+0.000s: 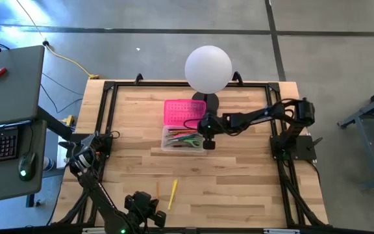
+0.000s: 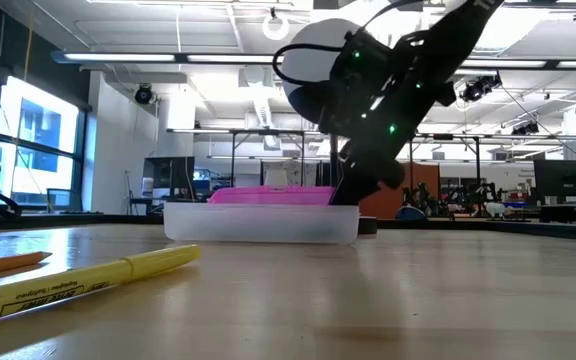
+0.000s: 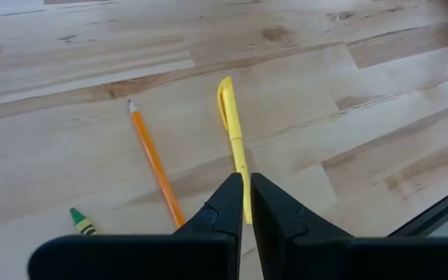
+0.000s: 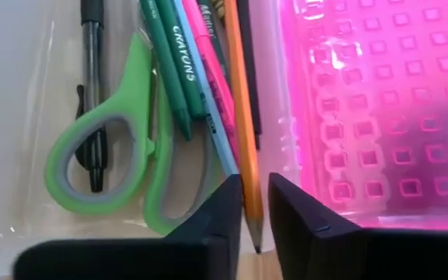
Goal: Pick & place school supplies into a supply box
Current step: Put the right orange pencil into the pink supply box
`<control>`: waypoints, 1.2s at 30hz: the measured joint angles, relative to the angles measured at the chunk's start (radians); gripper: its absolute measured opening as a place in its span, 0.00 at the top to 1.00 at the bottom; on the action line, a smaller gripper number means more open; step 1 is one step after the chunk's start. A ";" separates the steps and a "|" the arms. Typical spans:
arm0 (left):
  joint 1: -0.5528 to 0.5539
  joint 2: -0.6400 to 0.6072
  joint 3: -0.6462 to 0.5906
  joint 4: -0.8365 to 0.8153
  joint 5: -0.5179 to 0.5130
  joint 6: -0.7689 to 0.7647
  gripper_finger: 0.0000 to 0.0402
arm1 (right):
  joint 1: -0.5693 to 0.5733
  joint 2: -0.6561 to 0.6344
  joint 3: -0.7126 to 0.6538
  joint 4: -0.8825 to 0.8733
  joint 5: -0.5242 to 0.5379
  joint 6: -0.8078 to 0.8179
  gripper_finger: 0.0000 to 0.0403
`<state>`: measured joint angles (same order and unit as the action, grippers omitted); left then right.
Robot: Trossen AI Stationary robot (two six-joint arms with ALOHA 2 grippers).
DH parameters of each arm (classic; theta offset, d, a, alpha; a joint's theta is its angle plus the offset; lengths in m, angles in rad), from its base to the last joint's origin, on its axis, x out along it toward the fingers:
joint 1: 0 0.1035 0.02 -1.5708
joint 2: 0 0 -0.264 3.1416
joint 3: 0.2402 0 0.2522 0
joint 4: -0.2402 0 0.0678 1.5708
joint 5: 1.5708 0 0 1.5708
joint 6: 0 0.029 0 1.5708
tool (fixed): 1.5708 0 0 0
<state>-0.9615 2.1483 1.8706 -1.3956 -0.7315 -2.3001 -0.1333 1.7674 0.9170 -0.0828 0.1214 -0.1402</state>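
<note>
Yellow highlighter [image 2: 88,281] and orange pencil [image 2: 8,264] lie loose at lower left, unpacked. Centre frame, right gripper [image 1: 208,135] hangs over the pencil case [image 1: 184,138], narrowly parted around an orange pencil. Scissors [image 4: 123,148] and crayons are packed. Left gripper [image 3: 243,206], nearly closed, holds nothing.

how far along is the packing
Mostly done: scissors, crayons and a black pen lie in the supply box. Right gripper is over it, an orange pencil between its fingers. Left: yellow highlighter, another pencil, green crayon.
</note>
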 joint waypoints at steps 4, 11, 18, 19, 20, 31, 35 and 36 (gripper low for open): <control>0.000 0.000 0.000 -0.001 0.000 0.000 0.85 | 0.004 0.014 0.000 0.006 -0.009 -0.017 0.97; 0.000 0.000 0.000 -0.002 0.000 0.000 0.85 | 0.035 -0.004 0.022 0.007 0.029 -0.018 0.95; 0.000 0.000 0.000 -0.011 -0.001 0.000 0.85 | 0.085 -0.012 0.076 0.030 0.028 -0.018 0.98; 0.000 0.000 0.000 -0.012 -0.003 0.000 0.85 | 0.089 -0.012 0.077 0.033 0.029 -0.021 0.97; 0.000 0.000 0.000 -0.013 -0.005 0.000 0.85 | 0.093 -0.012 0.078 0.032 0.029 -0.022 0.97; 0.000 0.000 0.000 -0.013 -0.007 -0.001 0.85 | 0.096 -0.012 0.056 -0.002 0.073 -0.016 0.97; 0.000 0.000 0.000 -0.013 -0.007 -0.001 0.85 | 0.096 -0.012 0.056 0.002 0.051 -0.017 0.93; 0.000 0.000 0.000 -0.013 -0.007 -0.001 0.85 | 0.096 -0.012 0.056 0.005 0.049 -0.019 0.92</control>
<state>-0.9615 2.1485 1.8706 -1.4084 -0.7380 -2.3009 -0.0372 1.7557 0.9730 -0.0773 0.1707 -0.1595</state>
